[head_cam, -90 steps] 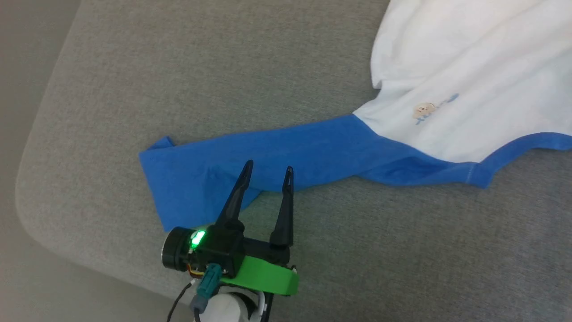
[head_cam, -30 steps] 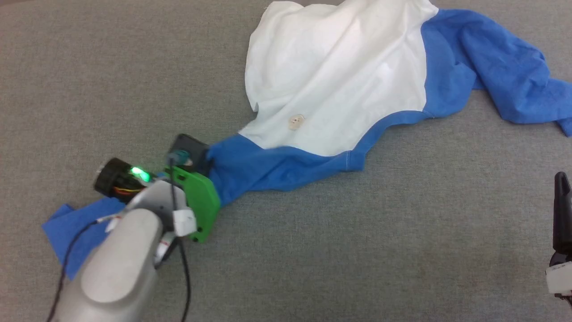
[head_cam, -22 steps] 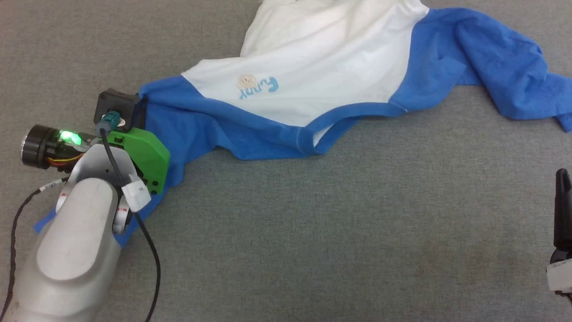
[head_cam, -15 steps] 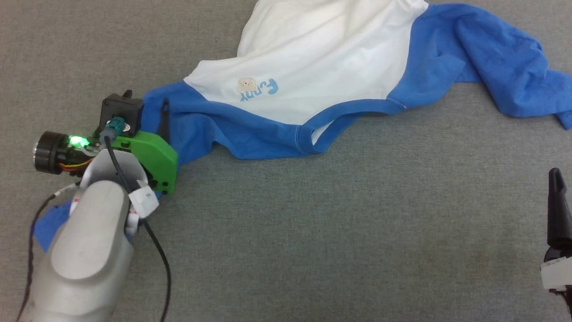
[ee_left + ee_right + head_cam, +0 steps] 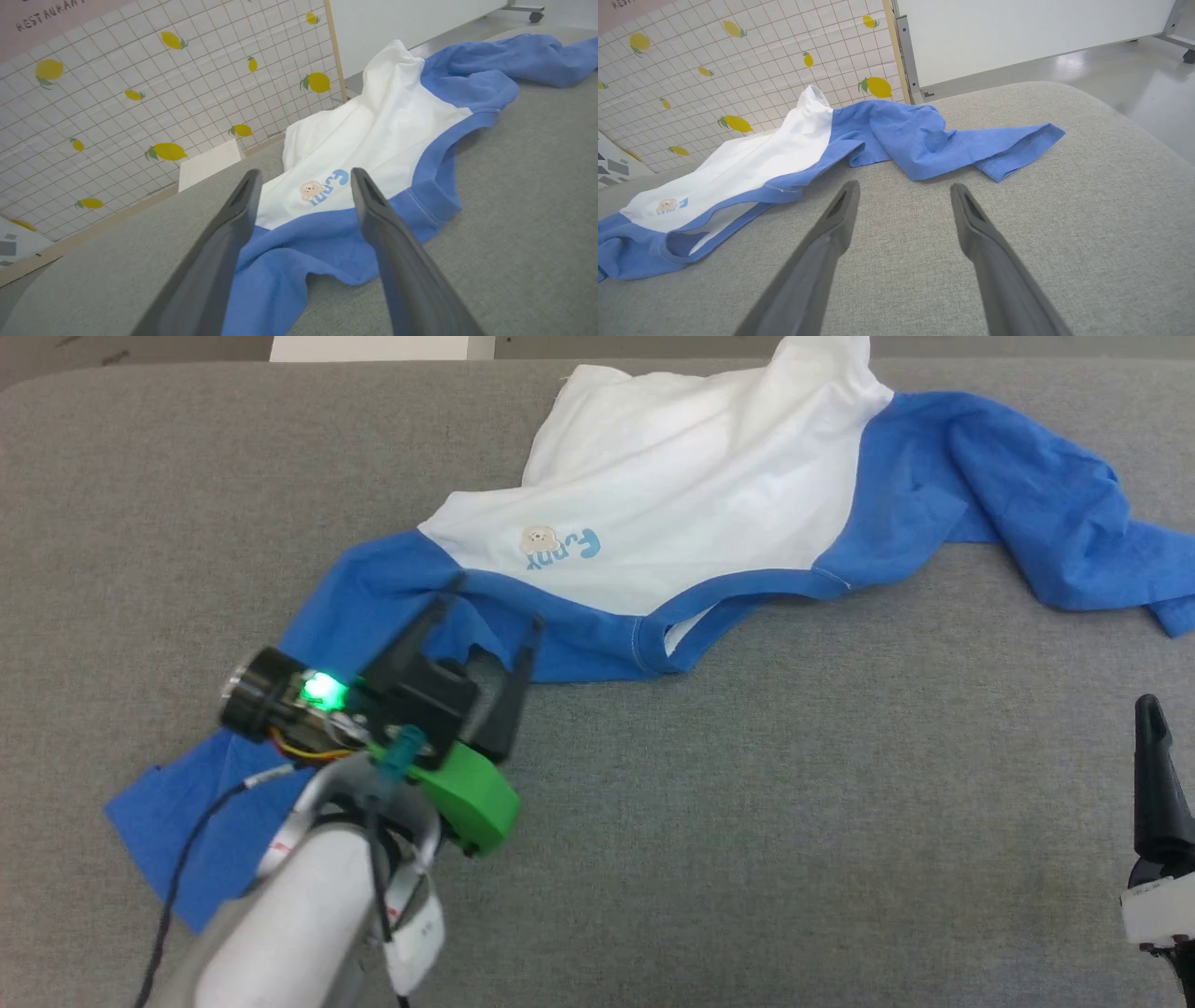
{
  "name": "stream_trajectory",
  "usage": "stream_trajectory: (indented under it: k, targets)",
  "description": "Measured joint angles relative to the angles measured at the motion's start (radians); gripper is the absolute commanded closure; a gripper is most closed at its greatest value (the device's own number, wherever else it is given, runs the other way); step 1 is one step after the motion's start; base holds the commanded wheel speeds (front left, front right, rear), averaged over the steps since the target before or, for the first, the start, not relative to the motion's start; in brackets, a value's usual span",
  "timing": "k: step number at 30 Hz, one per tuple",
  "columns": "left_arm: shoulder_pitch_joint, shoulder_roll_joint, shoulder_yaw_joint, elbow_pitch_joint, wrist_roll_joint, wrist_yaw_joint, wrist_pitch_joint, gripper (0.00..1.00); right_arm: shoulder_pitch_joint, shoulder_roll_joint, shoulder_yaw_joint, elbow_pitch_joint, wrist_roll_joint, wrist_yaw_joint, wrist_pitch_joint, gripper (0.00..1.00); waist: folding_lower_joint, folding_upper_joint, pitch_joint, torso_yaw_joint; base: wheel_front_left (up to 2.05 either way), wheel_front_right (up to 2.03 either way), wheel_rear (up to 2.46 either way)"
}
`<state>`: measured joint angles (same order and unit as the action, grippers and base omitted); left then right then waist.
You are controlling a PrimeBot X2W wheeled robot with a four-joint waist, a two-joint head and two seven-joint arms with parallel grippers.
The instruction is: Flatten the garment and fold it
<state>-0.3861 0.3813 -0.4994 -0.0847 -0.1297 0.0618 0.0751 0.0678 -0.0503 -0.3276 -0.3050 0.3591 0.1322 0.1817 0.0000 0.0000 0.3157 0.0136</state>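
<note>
**Shirt sprawled on grey cushion, both pincers wide and empty**

Nearest, the L gripper is seen w/ fingers spread wide and nothing held. It is poised over the blue near sleeve on the robot's left. The R gripper is likewise held wide and empty over bare grey cushion, apart from the cloth. In the head view it is cut off at the frame edge, w/ one finger shown.

The garment is laid across the cushion's middle and far part, unfolded and not flat. The near sleeve is stretched toward the front-left corner, and its mid part is covered by the L arm. The blue collar is left gaping toward the robot. A tiny cartoon emblem is seen on the white chest; the blue lettering beside it reads "Funny". The far sleeve is rumpled at the right, its cuff cut off in the head view. The white body is bunched into a peak at the far edge, so the hem can't be made out. Beyond, a lemon-print grid wall is seen.
</note>
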Motion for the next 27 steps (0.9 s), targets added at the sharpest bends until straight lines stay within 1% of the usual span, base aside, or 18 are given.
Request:
stream_trajectory:
  k: [2, 4, 6, 9, 14, 15, 19, 25, 26, 27]
  targets:
    - [-0.004, 0.000, -0.040, -0.001, 0.010, -0.031, 0.034, 0.00, 0.000, 0.000, 0.002, -0.002, 0.002, 0.000, 0.003, 0.00, 0.0000, 0.0001, 0.007, 0.002, 0.00, 0.00, 0.00]
    - [-0.018, 0.002, -0.083, 0.017, 0.035, -0.068, 0.059, 0.00, -0.001, 0.000, 0.009, -0.004, 0.002, 0.000, 0.003, 0.00, 0.0000, 0.0001, 0.017, 0.001, 0.00, 0.00, 0.00]
    - [-0.047, -0.006, -0.122, 0.050, 0.038, -0.105, 0.077, 0.00, -0.002, 0.000, 0.012, -0.006, 0.002, 0.000, 0.003, 0.00, 0.0000, 0.0000, 0.032, -0.003, 0.00, 0.00, 0.00]
    - [-0.096, -0.015, -0.165, 0.106, 0.058, -0.133, 0.091, 0.00, -0.004, 0.000, 0.012, -0.007, 0.002, 0.000, 0.003, 0.00, 0.0000, 0.0001, 0.053, -0.009, 0.00, 0.00, 0.00]
    - [-0.153, -0.004, -0.211, 0.235, 0.099, -0.157, 0.138, 0.00, -0.007, 0.000, 0.016, -0.007, 0.008, 0.000, 0.003, 0.00, 0.0000, 0.0000, 0.082, -0.025, 0.00, 0.00, 0.00]
    - [-0.166, 0.007, -0.227, 0.259, 0.114, -0.161, 0.149, 0.00, -0.008, 0.000, 0.017, -0.007, 0.010, 0.000, 0.003, 0.00, 0.0000, 0.0001, 0.089, -0.029, 0.00, 0.00, 0.00]
    - [-0.234, 0.022, -0.252, 0.300, 0.159, -0.167, 0.166, 0.00, -0.016, 0.000, 0.018, -0.006, 0.012, 0.000, 0.002, 0.00, 0.0000, 0.0001, 0.112, -0.041, 0.00, 0.00, 0.00]
    - [-0.295, 0.021, -0.258, 0.351, 0.180, -0.165, 0.164, 0.00, -0.029, 0.000, 0.023, -0.003, 0.018, 0.000, -0.002, 0.00, 0.0000, 0.0001, 0.144, -0.052, 0.00, 0.00, 0.00]
    - [-0.301, 0.018, -0.255, 0.357, 0.177, -0.163, 0.158, 1.00, -0.029, 0.000, 0.024, -0.003, 0.018, 0.000, -0.002, 0.00, 0.0000, 0.0001, 0.147, -0.053, 0.00, 0.00, 0.00]
    - [-0.302, 0.015, -0.252, 0.363, 0.170, -0.162, 0.150, 1.00, -0.031, 0.000, 0.025, -0.002, 0.018, 0.000, -0.002, 0.00, 0.0000, 0.0001, 0.150, -0.054, 0.00, 0.00, 0.00]
